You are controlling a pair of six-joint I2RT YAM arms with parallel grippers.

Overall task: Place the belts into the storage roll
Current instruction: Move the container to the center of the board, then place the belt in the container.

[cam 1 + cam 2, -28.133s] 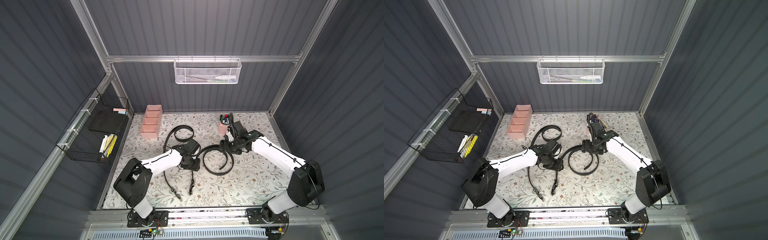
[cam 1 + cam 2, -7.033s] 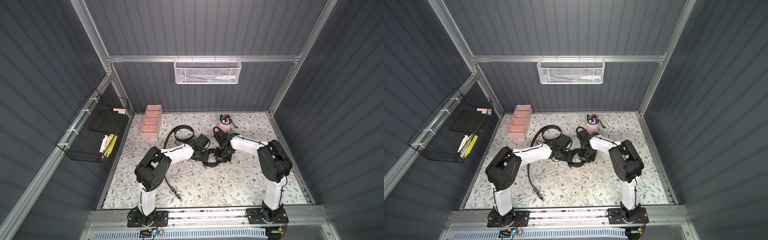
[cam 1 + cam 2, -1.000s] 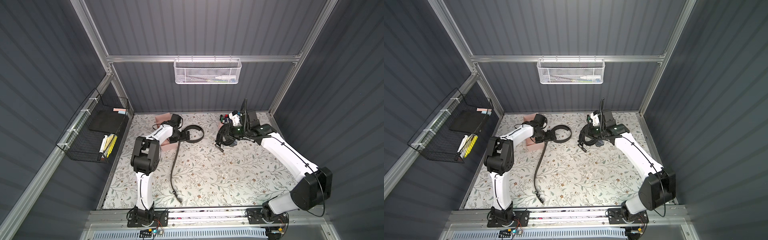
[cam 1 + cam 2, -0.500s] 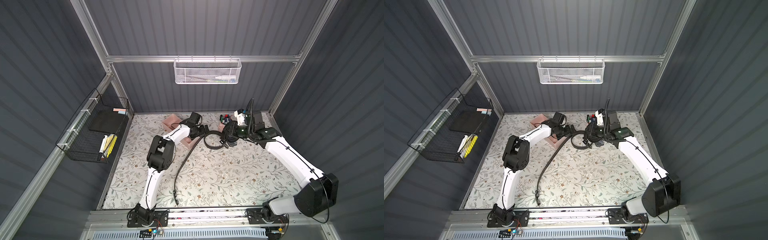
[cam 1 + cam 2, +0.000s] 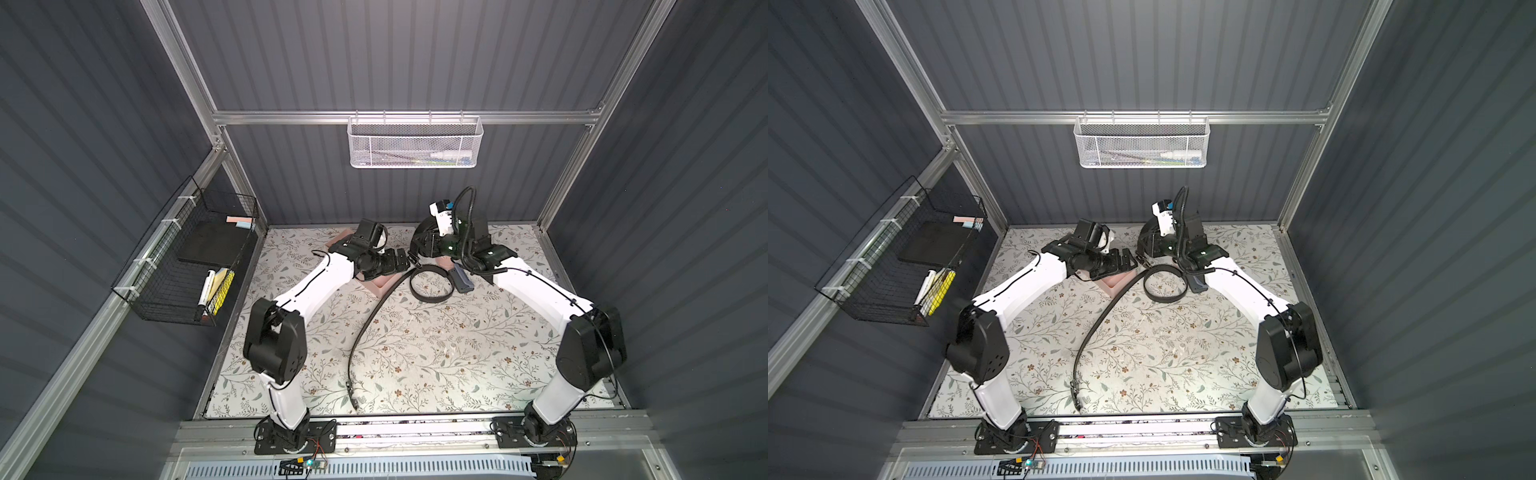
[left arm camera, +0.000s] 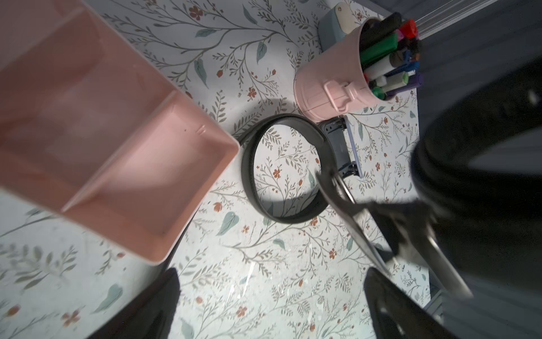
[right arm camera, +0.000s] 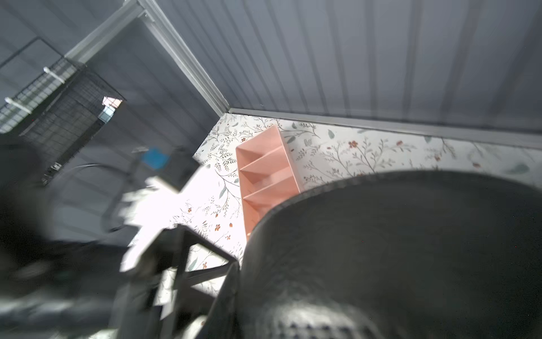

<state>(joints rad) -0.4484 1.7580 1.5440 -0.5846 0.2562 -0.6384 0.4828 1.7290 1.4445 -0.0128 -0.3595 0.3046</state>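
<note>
One belt, rolled into a coil (image 7: 381,249), is held above the table with my right gripper (image 5: 422,247) shut on it. Its coil (image 6: 484,176) fills one side of the left wrist view. The other belt lies loose on the table, with a loop (image 5: 430,282) (image 5: 1165,284) (image 6: 287,170) beside the storage roll and a tail running forward to its buckle (image 5: 353,397). The pale pink storage roll (image 5: 380,286) (image 6: 117,146) (image 7: 267,170) lies slanted at the back, its compartments bare. My left gripper (image 5: 401,259) (image 6: 272,308) hovers open over its near end, a short way from the coil.
A pink cup of markers (image 6: 337,82) stands just behind the loop, and a grey-blue stapler-like thing (image 5: 461,278) lies to the loop's right. A black wire basket (image 5: 187,266) hangs on the left wall and a white mesh basket (image 5: 413,143) on the back wall.
My left arm has moved toward the back, over the storage roll, and the loose belt's loop has slid right. My right gripper has carried the coil left and toward the back.
</note>
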